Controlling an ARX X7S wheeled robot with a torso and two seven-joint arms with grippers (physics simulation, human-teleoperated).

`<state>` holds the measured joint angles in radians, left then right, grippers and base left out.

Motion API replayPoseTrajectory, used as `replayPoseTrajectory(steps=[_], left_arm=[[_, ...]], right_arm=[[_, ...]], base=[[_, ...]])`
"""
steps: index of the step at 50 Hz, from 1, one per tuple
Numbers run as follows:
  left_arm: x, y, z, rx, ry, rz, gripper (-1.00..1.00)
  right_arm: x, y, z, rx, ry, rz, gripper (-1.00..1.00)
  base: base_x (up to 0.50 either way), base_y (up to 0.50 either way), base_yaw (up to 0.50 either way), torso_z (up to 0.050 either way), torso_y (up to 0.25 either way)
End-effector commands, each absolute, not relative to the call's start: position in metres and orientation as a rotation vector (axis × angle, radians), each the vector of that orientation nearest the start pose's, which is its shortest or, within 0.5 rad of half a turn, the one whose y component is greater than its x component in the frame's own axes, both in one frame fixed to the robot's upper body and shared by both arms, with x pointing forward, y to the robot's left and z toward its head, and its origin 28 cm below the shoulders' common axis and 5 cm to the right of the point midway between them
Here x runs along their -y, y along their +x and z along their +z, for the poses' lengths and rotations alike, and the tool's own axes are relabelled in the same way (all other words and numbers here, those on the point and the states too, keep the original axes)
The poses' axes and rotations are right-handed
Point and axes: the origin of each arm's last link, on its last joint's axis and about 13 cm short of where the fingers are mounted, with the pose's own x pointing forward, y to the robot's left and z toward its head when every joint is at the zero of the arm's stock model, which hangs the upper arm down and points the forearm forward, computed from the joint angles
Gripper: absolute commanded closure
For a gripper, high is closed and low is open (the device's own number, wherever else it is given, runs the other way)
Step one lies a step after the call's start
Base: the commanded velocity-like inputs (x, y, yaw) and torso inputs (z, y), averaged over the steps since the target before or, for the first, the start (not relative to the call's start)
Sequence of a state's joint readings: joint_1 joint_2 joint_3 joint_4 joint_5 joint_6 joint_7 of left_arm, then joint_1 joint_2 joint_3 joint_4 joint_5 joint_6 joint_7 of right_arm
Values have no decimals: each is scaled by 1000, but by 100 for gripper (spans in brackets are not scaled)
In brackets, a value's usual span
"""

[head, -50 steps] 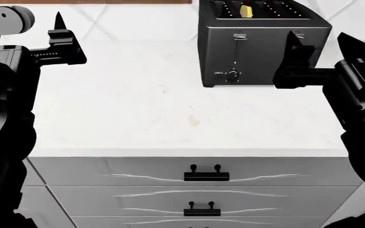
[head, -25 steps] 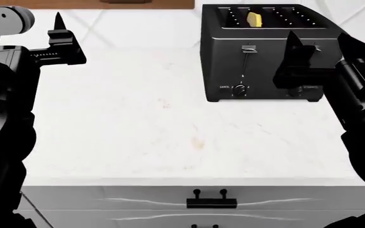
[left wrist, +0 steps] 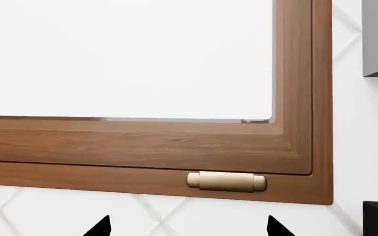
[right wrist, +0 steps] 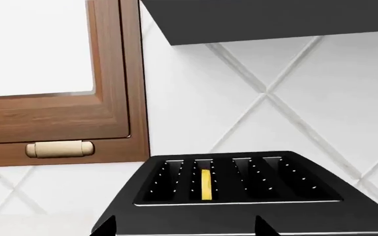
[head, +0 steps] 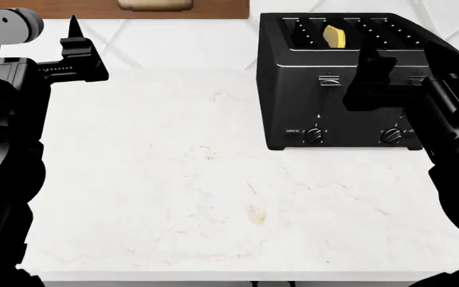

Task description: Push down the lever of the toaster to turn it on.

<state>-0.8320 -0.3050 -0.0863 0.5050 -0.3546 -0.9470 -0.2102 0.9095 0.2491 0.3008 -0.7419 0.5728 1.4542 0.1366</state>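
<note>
The glossy black toaster (head: 341, 113) stands on the counter at the back right, with a yellow slice (head: 336, 37) in one slot. Its left silver lever (head: 329, 79) sits at the top of its slot track. The second lever tab (head: 415, 78) is partly hidden behind my right gripper (head: 399, 58). That gripper is open and empty, held in front of the toaster's upper front, apart from the left lever. The right wrist view shows the toaster's top (right wrist: 241, 216) between the open gripper's (right wrist: 185, 227) tips. My left gripper (head: 74, 30) is open and empty at the far left, shown open in its wrist view (left wrist: 187, 228).
A white marble countertop (head: 174, 179) spreads in front of the toaster. Two round dials (head: 315, 136) sit low on the toaster's front. A wooden window frame (left wrist: 175, 147) with a brass hinge (left wrist: 226, 181) is on the tiled wall. A dark cabinet (right wrist: 274, 19) hangs above.
The head view has shifted: the toaster and counter now sit lower and larger, and the drawers have dropped out of view. Both grippers keep their places in the picture.
</note>
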Motion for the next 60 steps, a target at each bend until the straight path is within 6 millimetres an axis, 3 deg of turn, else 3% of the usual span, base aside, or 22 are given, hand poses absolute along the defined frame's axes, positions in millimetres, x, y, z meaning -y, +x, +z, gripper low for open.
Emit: replayPoseTrajectory(steps=[1,21,38,60], left_arm=[[-264,279,274,394,6,134,-100],[-264,278,274,392,7,137,-100],[-264,278,275,395,7,136,-100],[-264,277,275,399,7,134,-100]], right_arm=[[152,239,283,245,62,54,-100],[151,238,286,225,67,51,-100],[146,223,317,78,0,105,-100],[138,231,305,-27,-5,36,-100]], base=[[238,39,0,0,0],[141,25,0,0,1],[0,0,0,0,0],[0,0,0,0,0]])
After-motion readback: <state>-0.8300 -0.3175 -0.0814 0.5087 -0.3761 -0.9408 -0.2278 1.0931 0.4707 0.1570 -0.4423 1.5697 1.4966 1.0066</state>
